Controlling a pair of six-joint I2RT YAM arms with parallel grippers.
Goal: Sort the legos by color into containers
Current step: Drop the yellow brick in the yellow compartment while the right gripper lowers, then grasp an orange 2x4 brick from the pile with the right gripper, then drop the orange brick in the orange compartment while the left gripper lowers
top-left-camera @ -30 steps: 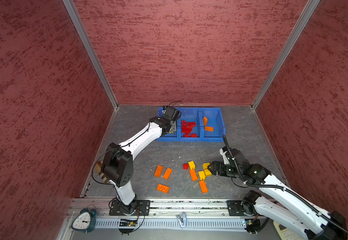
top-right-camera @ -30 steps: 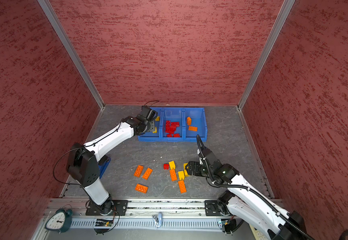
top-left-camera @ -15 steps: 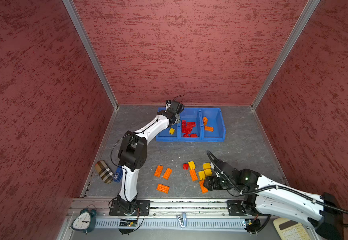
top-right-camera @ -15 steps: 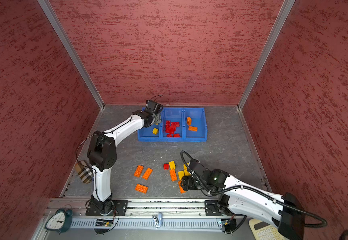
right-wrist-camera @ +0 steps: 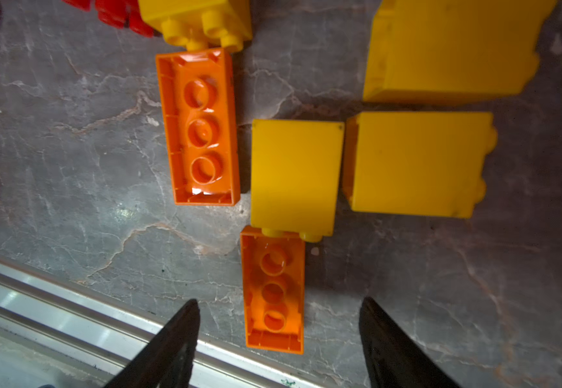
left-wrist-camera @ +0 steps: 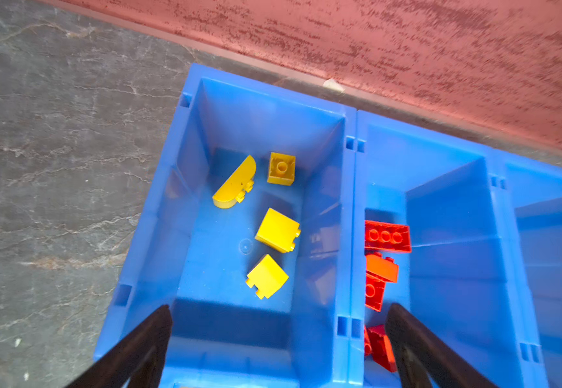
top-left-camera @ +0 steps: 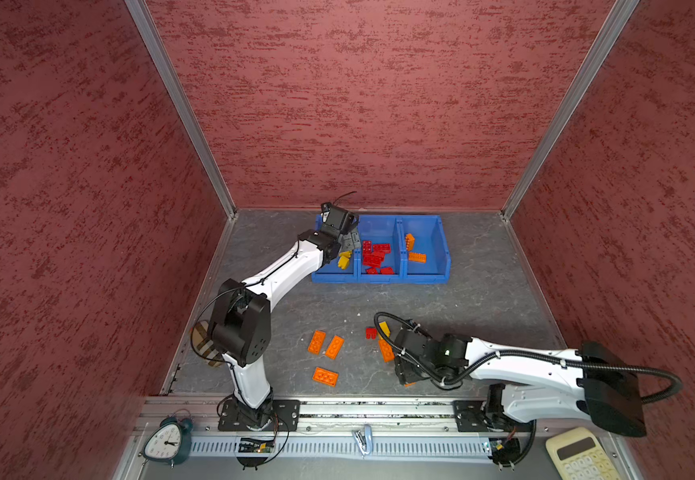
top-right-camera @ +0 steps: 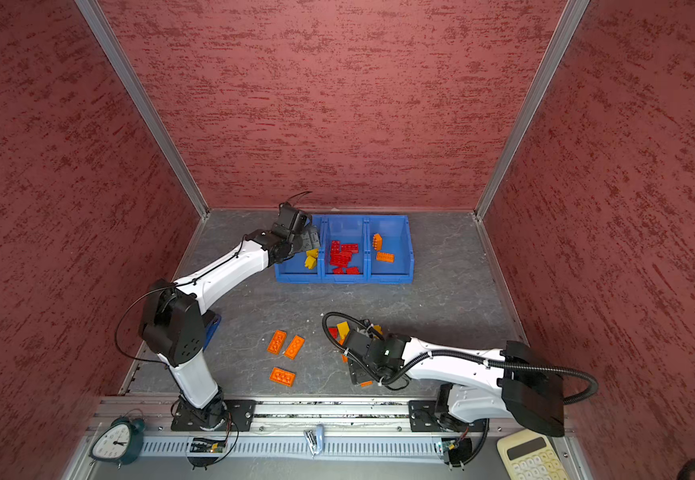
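Left claw [left-wrist-camera: 278, 309] now wide open, empty, above end bin [left-wrist-camera: 158, 218]: yellow brick [left-wrist-camera: 268, 275] sorted. Right claw [right-wrist-camera: 279, 302] narrowing astride orange brick [right-wrist-camera: 273, 292], tabletop [right-wrist-camera: 71, 168] front edge; ungripped.

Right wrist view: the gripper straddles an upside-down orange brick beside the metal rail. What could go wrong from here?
1. The long orange plastic brick lies hollow side up between the fingers of the open right gripper. Its far end touches the studs of a yellow plastic block, so closing or lifting may drag or tip that block.
2. The brick's near end lies close to the aluminium rail; a slipped grasp could push it onto the rail.
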